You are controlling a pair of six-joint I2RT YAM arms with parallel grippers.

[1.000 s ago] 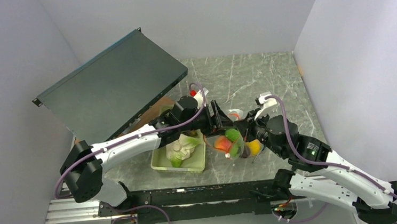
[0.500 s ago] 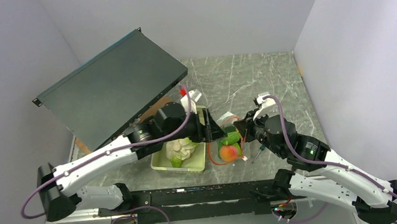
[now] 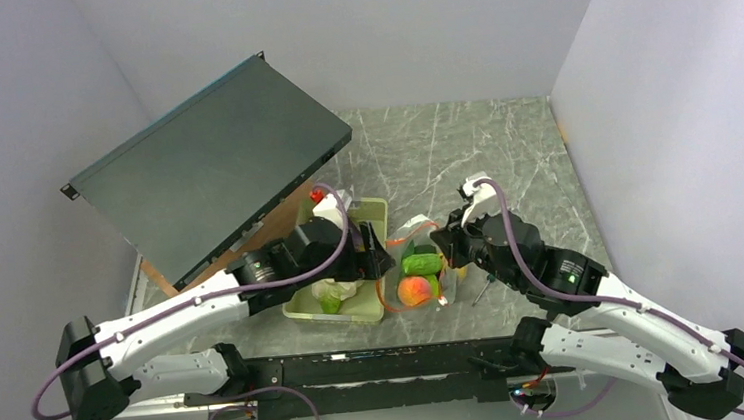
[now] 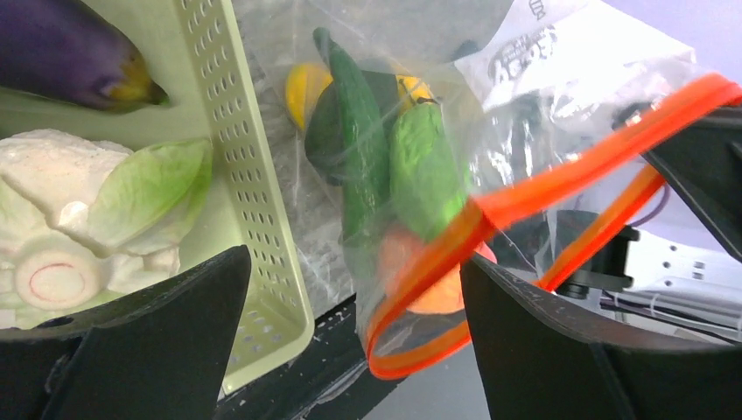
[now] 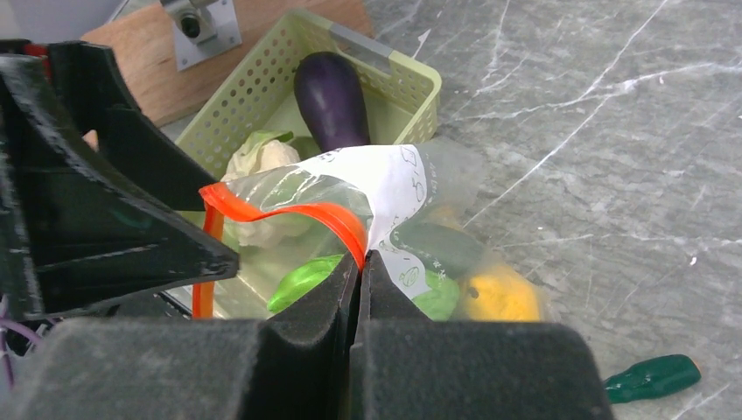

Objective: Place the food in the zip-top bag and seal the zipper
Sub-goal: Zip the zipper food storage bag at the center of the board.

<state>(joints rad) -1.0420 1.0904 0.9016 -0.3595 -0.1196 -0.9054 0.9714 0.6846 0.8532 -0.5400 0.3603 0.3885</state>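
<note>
While the zip-top bag (image 5: pixel 389 188) lies on the marbled table (image 3: pixel 504 149) just beside the pale green tray (image 4: pixel 262 201), its mouth gapes — the two orange-red runs of the zipper (image 4: pixel 595 153) bow apart into a loop. The right gripper (image 5: pixel 359 262) has its fingers pressed flat together on the bag's upper edge, right where the orange strip meets the white printed label, and it lifts that corner up off the stone. From the other side the left gripper (image 4: pixel 350 262) is spread wide, one black finger low over the tray and the other at the bag's open mouth; I can't tell whether either finger touches the plastic. Inside the clear pouch I can see a dark green cucumber (image 4: pixel 359 157), a lighter green piece (image 4: pixel 424 171) against it, a yellow piece (image 4: pixel 302 92) at the far end and a peach-orange piece (image 4: pixel 411 262) near the mouth. Two things sit in the tray — a dark purple eggplant (image 5: pixel 328 96) and a white-and-green cabbage (image 4: pixel 96 210). A green-handled screwdriver (image 5: pixel 652 376) lies on the table to the right of the bag, apart from it.
</note>
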